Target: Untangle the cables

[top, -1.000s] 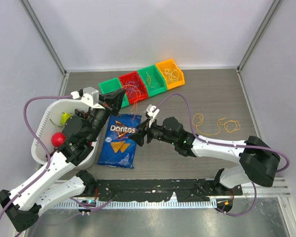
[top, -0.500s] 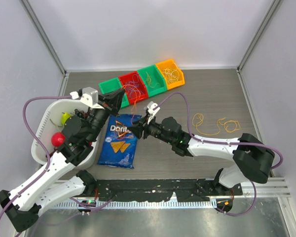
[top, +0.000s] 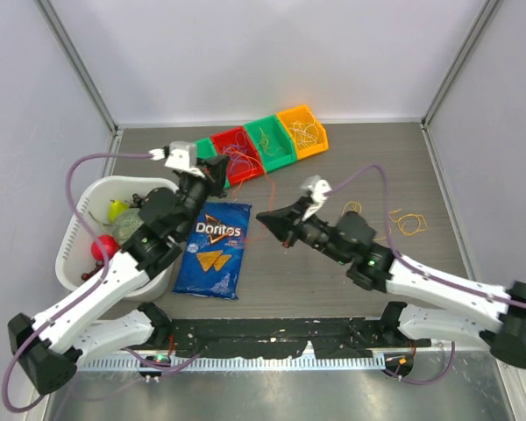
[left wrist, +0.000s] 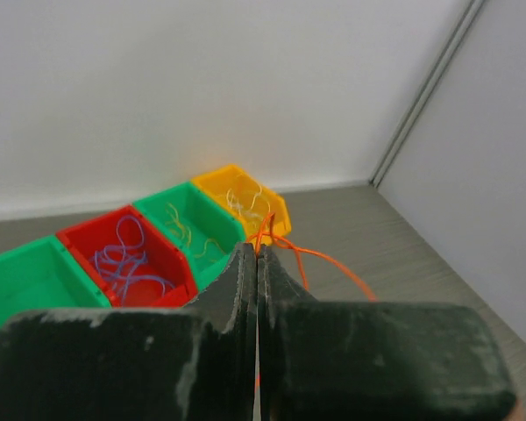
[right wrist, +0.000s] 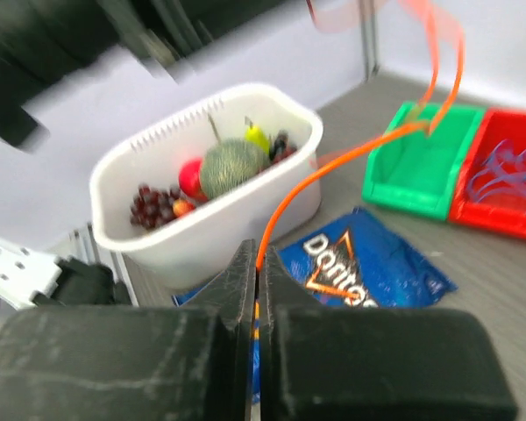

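we grip one orange cable (right wrist: 316, 180) with both arms
our left tool (left wrist: 257, 253) is clamped shut on it near the coloured bins (top: 245, 156); the strand arcs over the doritos bag (top: 215, 250) to our right tool (right wrist: 256, 256), also pinching it; loose cables (top: 368, 219) lie on the worktop (top: 333, 167) at right.

open table (top: 386, 145) at back right, plus a bare patch right of the bag (top: 215, 250). bins (top: 272, 140) line the back edge. basket (top: 63, 259) fills the left side, with the left arm (top: 114, 281) reaching over it. right arm (top: 438, 285) lies across the front right, loose cables (top: 409, 225) just behind it. orange cable (right wrist: 316, 178), strung from left gripper (left wrist: 257, 250) to right gripper (right wrist: 257, 250), bars the middle above the bag's far corner.
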### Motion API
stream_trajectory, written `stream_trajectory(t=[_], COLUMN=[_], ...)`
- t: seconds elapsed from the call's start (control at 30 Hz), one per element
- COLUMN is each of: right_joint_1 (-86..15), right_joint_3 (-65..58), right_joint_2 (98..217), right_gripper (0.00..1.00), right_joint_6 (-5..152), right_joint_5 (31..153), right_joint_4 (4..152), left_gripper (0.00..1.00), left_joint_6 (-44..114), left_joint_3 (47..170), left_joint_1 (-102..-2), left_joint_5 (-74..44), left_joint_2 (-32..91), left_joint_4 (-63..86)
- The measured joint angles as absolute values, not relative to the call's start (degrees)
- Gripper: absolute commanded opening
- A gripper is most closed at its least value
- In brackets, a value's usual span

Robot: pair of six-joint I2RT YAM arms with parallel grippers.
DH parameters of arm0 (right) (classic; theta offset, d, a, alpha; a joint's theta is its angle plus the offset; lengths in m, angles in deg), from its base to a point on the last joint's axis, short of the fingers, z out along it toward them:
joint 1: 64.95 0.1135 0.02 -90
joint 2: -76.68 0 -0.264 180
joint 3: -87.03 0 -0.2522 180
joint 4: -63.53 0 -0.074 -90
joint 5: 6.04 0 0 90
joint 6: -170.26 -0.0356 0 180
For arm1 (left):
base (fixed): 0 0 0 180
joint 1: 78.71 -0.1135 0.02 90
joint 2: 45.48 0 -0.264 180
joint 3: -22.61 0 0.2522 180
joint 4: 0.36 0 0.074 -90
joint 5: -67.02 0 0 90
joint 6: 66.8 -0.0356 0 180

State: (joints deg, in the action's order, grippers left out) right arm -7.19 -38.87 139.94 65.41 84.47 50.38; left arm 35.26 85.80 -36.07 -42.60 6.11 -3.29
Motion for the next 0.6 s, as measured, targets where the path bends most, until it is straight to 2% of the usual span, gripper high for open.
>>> stream_trajectory(t=[0.1,0.23,0.6], right_joint_1=[-7.5,-8.3,-11.1], right_joint_3=[-39.2,-37.1,-22.3], right_joint_2=[129.0,122.3,123.8], right_gripper=[0.01,0.01,0.01], right_joint_6=[65.9,66.7,66.7], right_joint_5=[80.5,74.8,68.3], right_joint_4=[55.1,62.6,80.0], left_gripper=[0.00,0.00,0.00], left_joint_6=[38.4,42.9,45.4], left_joint_3=[87.1,87.2,90.2], left_joint_1=[-36.1,-35.1,-29.2], left_joint_5=[-41.6,-36.5,-20.4], left_joint_2=[12.1,20.0,29.9], left_joint_4=[-1.8,0.7,3.3])
